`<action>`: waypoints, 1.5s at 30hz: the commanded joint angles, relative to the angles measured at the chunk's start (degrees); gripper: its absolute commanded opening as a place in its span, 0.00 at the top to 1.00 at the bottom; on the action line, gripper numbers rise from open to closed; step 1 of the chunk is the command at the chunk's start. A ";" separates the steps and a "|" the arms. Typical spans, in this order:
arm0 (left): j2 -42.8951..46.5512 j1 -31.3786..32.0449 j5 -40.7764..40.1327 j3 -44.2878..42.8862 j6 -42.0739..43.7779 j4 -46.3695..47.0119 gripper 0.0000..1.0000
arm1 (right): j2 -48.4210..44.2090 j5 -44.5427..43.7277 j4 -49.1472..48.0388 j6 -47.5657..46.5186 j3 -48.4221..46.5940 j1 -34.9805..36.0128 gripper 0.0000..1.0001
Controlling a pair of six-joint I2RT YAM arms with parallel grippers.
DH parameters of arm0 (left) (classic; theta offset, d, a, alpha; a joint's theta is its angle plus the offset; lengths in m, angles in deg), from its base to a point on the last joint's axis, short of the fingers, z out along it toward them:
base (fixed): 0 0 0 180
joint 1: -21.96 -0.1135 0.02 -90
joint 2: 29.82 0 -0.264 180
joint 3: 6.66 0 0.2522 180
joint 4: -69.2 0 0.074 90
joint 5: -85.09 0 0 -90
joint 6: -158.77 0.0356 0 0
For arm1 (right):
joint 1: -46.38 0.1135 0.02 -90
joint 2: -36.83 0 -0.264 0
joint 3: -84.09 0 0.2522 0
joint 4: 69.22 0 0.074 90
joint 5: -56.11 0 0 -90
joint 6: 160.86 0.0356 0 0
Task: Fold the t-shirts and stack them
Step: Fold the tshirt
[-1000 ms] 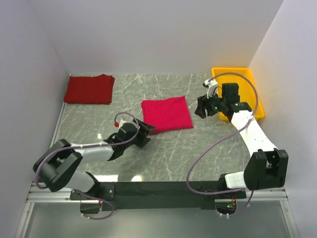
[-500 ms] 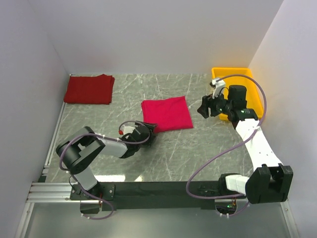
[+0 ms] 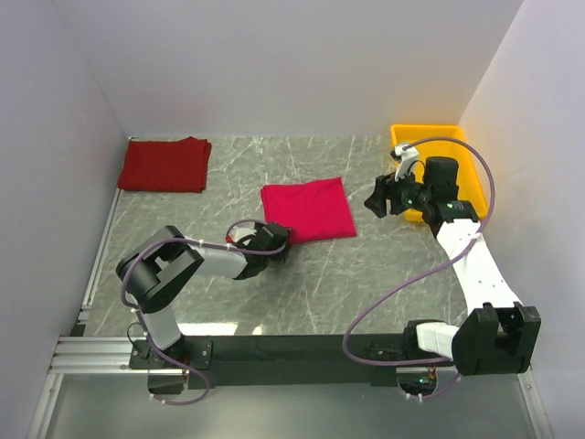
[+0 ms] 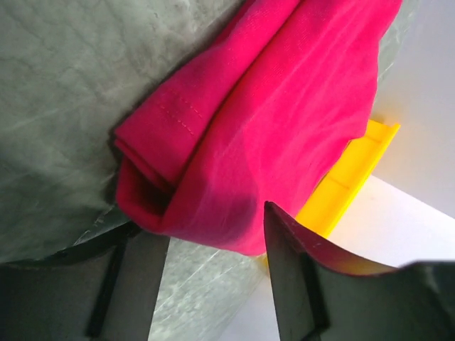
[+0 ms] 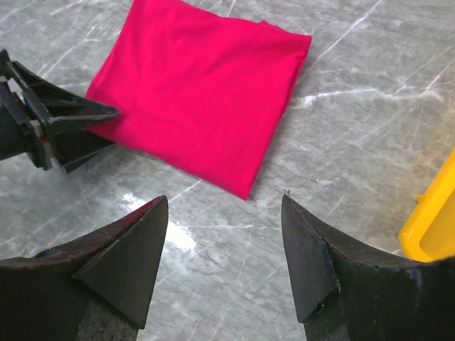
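Near: left gripper (image 3: 279,240), jaws astride lower-left corner of crimson t-shirt (image 3: 309,208).
Shirt lies folded mid-frame, stretching up and right from those jaws, which stand apart round the corner fold, nothing pinched yet. Beyond, at right, right gripper (image 3: 382,197) gapes empty. Far upper left: darker t-shirt (image 3: 164,165), folded, well apart.

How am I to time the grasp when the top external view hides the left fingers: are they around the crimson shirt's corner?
Observer: Yes. The left wrist view shows the left gripper open, with a folded corner of the crimson shirt lying between its fingers.
Operator: Is the right gripper holding anything?
Observer: No. The right wrist view shows the right gripper open and empty over the table, clear of the shirt.
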 commanded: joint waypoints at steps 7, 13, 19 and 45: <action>-6.80 -1.58 0.37 0.97 -11.11 -9.72 0.59 | -2.61 1.37 0.20 1.03 -1.55 -0.42 0.28; -7.07 -3.34 0.28 3.08 -9.18 -4.62 0.87 | -4.81 1.90 1.43 0.68 -0.76 -2.18 0.28; -5.67 -6.41 2.30 7.03 1.35 9.68 1.00 | -6.30 2.25 2.57 0.50 -0.23 -2.45 0.29; 19.56 -16.00 9.94 1.06 31.44 4.97 1.00 | -5.78 4.19 1.70 0.15 0.65 -2.89 0.29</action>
